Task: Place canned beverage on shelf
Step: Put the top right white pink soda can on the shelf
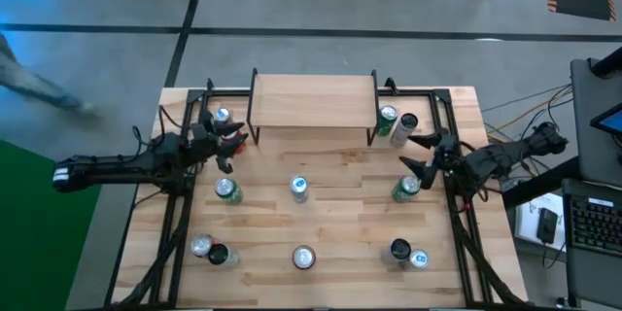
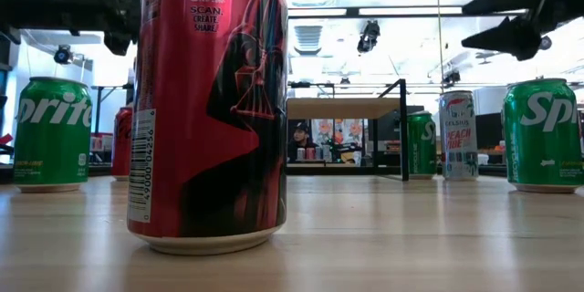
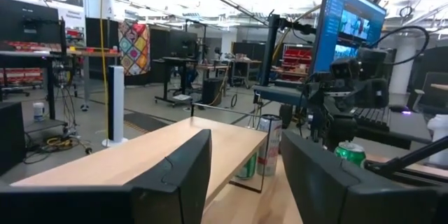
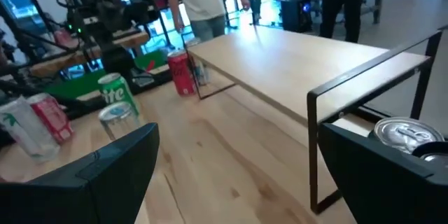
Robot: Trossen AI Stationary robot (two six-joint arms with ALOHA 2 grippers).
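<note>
Cans crowd the shelf [image 1: 313, 100] ends; both empty claws, left [image 1: 230, 143] and right [image 1: 421, 153], gape and could topple one.

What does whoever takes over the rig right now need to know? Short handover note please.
Left gripper: raised near the shelf's left end, jaws apart, nothing between them in the left wrist view.
Right gripper: open and empty, near the shelf's right end.
Shelf: at the table's far edge; its top is bare.
Cans: all on the tabletop; two by the shelf's left end, two at its right end, the others spread across the middle and near side.
Done: no can on the shelf.
Left: grasp a can and set it on the shelf top.
</note>
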